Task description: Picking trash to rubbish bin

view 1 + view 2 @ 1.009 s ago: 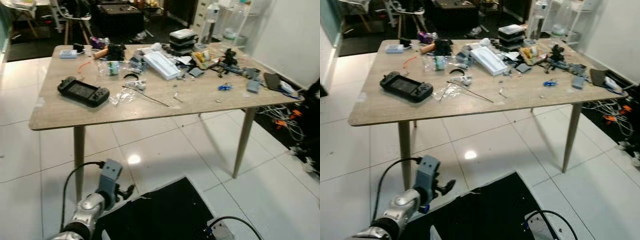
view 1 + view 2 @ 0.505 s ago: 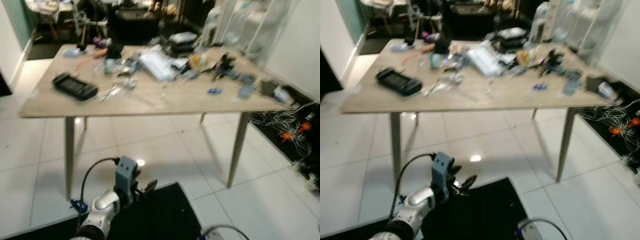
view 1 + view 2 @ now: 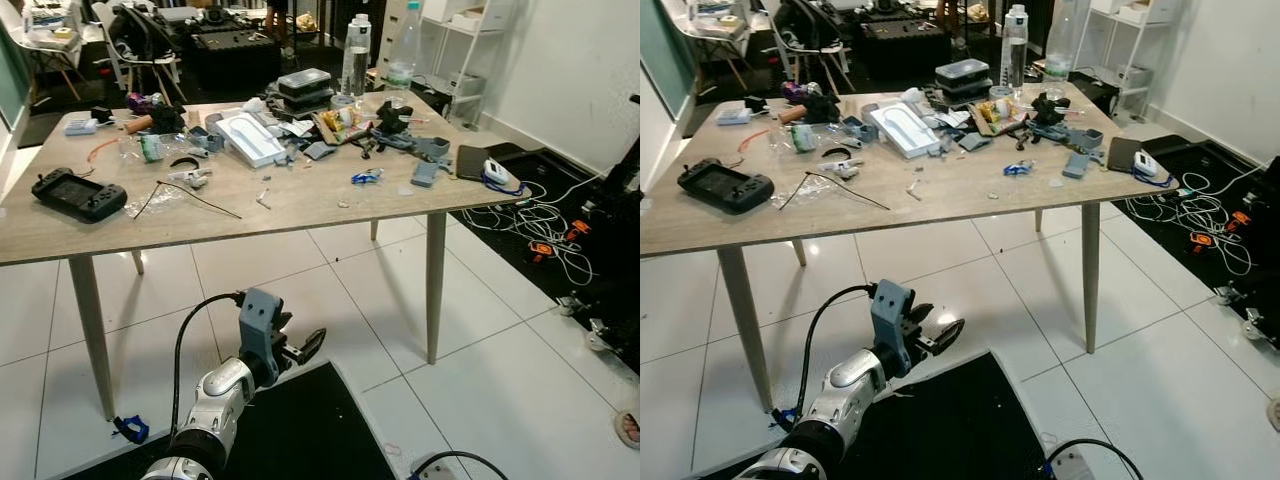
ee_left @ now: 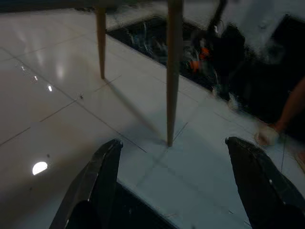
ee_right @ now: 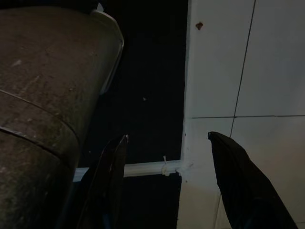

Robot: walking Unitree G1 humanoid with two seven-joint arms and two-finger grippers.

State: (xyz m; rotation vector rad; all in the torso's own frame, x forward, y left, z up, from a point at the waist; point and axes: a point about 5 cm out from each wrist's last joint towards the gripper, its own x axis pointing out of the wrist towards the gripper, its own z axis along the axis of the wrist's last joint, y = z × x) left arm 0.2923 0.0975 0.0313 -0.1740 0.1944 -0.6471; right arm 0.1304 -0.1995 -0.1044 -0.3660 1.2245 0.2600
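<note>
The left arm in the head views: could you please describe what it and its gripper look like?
The left arm is rounded silver metal. A blue-grey block sits at its wrist, and a black cable loops from that block back along the arm. The left gripper has two long black fingers, broad and tapering.

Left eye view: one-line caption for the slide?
Robot's left tool open and empty above the black mat, facing a cluttered wooden table on white tile.

Both eye views are bright and sharp, with lamp glare on the floor tiles [image 3: 830,247]. Both wrist views are dim and murky.
</note>
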